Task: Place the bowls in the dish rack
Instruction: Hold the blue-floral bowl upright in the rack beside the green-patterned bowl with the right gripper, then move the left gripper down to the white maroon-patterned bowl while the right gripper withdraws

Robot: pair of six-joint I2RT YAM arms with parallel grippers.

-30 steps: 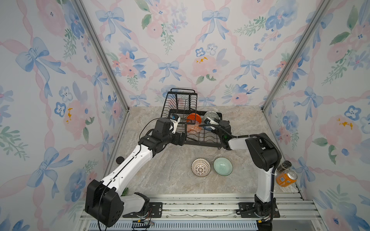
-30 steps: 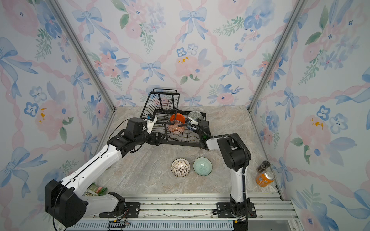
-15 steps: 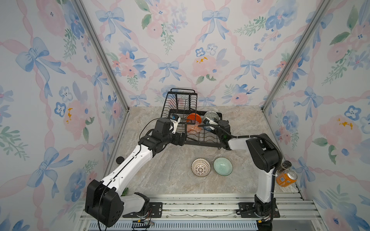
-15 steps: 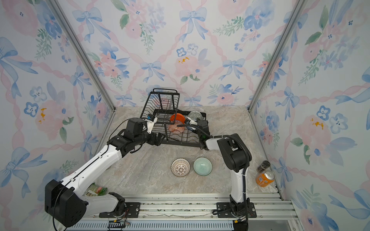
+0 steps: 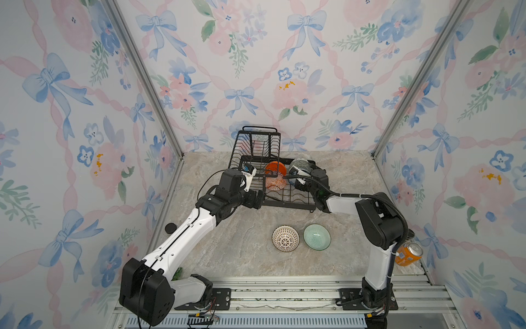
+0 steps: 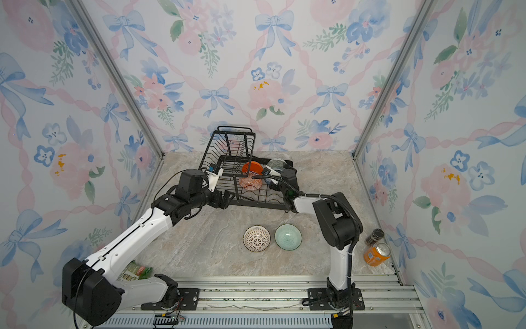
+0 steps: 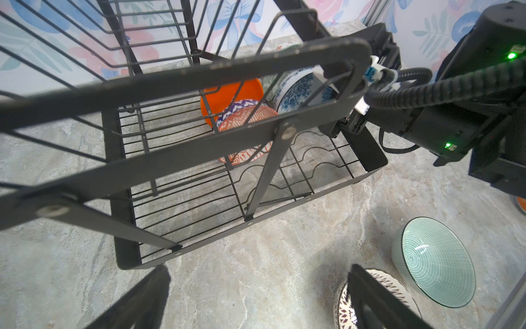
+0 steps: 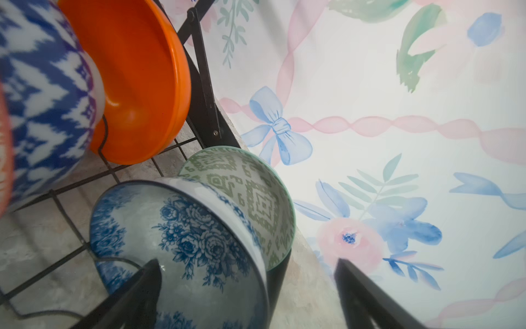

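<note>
Four bowls stand in the dish rack's (image 5: 287,203) lower tray. The blue-white floral bowl (image 8: 185,236) sits at the right pincer (image 8: 247,262), whose fingers are spread apart and clamp nothing. The grey-green patterned bowl (image 8: 256,199) leans just beyond it. The plain orange bowl (image 8: 136,79) and orange-white patterned bowl (image 7: 250,118) are off to that pincer's side. The left pincer (image 7: 257,269) is also apart and empty, just outside the rack's near edge. Two bowls are left on the table (image 5: 227,242): the white lattice bowl (image 5: 285,238) near one of the left pincer's fingers, and the mint green bowl (image 5: 316,237) beyond it. The task looks roughly two thirds done.
</note>
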